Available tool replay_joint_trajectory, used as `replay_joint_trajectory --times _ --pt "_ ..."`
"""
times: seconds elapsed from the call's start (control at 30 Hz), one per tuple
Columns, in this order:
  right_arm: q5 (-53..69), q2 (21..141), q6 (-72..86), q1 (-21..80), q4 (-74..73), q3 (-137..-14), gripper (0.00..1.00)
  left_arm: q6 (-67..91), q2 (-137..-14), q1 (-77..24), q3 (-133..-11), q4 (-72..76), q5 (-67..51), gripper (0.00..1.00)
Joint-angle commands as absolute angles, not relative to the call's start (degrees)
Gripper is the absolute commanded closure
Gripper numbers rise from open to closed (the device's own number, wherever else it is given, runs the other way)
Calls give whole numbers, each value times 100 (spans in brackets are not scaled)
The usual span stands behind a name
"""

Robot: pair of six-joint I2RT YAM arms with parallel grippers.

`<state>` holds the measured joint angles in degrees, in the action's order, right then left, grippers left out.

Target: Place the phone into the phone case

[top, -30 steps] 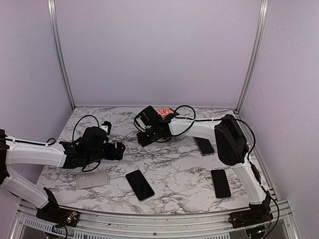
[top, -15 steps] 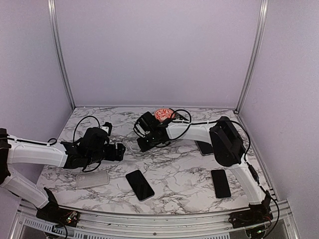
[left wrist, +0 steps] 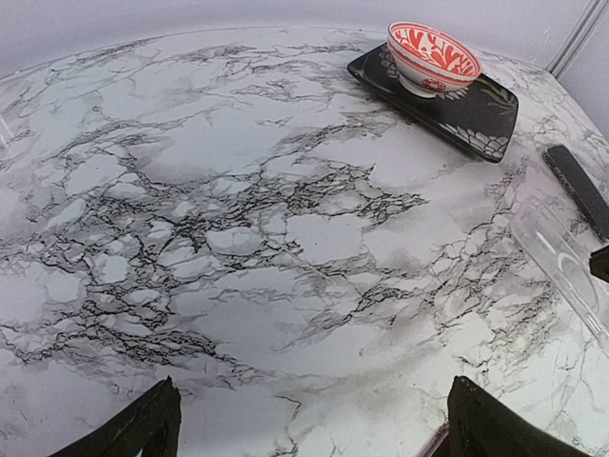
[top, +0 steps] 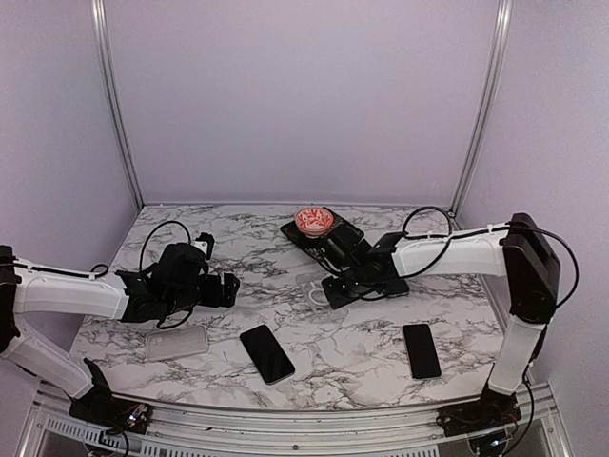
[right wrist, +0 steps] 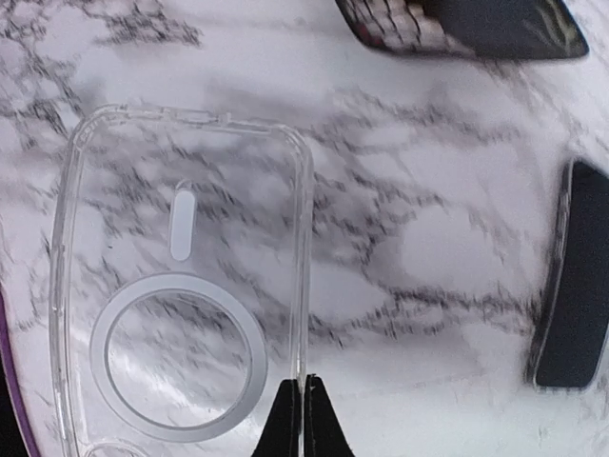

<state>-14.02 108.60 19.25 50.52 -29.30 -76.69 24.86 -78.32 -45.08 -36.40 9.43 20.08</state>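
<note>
While my right gripper pinches the long rim of the clear phone case, its fingertips closed to a sliver on that edge, marble shows through the case's back. The red bowl sits on the black tray; I can make out its patterned inside. The phone lies flat near the front of the table, apart from the case. My right arm stretches low toward mid-table. My left gripper hovers low, spread wide.
</note>
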Motion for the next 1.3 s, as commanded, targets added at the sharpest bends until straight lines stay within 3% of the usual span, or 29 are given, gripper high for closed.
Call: replay_joint_trajectory --times 0.0,0.23,0.43,0.67,1.03,1.2,1.27 --pt "-1667 10103 2765 5118 -3097 -6469 100 2399 -7820 -4459 -3620 1105 2060 1" --pt "-2323 9482 3537 5607 -3412 -5756 100 2393 -7884 -4456 -3731 1101 1920 1" --pt "-2530 8786 2026 5856 -2806 -5693 100 2327 -7762 -4462 -3889 979 1630 1" --pt "-2254 7296 -435 6089 -1292 -5193 100 2272 -7348 -4491 -4164 1754 -2111 1" --pt "-2510 7260 -2117 6635 -715 -5538 100 2951 -7621 -4562 -4739 2604 -3364 1" --pt "-2509 7285 -2380 6710 -549 -5651 100 3200 -8234 -4679 -5079 2638 -3592 13" --pt "-2495 7309 -2503 6730 -481 -5696 100 3223 -8452 -4774 -5214 2662 -3579 22"
